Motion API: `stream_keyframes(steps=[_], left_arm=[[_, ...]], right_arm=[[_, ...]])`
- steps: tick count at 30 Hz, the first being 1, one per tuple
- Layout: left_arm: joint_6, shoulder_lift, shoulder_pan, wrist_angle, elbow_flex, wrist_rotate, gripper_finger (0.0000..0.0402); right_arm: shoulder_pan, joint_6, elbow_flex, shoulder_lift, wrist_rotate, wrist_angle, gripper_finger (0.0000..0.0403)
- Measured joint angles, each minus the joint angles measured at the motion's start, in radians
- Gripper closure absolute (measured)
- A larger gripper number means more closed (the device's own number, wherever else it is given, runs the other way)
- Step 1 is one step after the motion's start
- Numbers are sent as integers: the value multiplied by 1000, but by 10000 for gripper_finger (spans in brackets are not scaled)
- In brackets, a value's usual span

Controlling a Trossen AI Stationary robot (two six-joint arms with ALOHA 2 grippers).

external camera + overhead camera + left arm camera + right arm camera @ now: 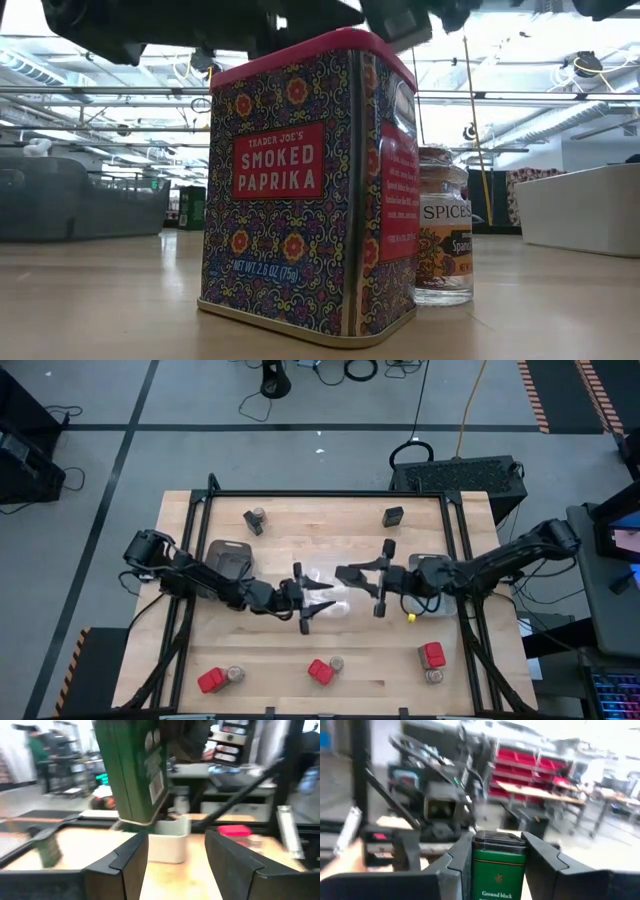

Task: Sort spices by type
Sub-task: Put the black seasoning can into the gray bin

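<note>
My right gripper (350, 574) (498, 851) is over the middle of the table, shut on a black spice box (346, 572) whose sides show dark green (498, 875) with the words "Ground black". My left gripper (322, 600) (176, 854) is open just left of it, fingers pointing at the box (131, 770), touching nothing. Near the far edge, a black box and jar (255, 518) and another black box (393, 515) stand on the table. Three red boxes (210, 680) (320, 672) (432, 653), each with a brownish jar beside it, stand along the near edge. My right gripper pinches the black box between its two fingers (461, 857), one on each side wall just below the lid (500, 840). The fingers come level from the table's right. The box is lifted clear, upright, above a clear tray (170, 842).
A clear tray (330, 582) lies under the grippers, a grey tray (228, 555) to the left and a pale tray (445, 575) to the right. A small yellow object (410, 617) is attached to the right arm. The low view shows a red paprika box (300, 190) and jar (443, 240) close up.
</note>
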Motion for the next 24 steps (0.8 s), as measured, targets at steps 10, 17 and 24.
stream_keyframes(steps=[10, 17, 24], left_arm=[[4, -6, 8, -69, 0, -56, 200], [1, -80, 8, -185, 0, -57, 200], [0, -107, 8, -215, -1, -58, 200]], right_arm=[[-128, 62, -32, -26, 208, -231, 285], [-338, 196, -240, -19, 215, 42, 285], [-394, 301, -316, 85, 299, 215, 286]])
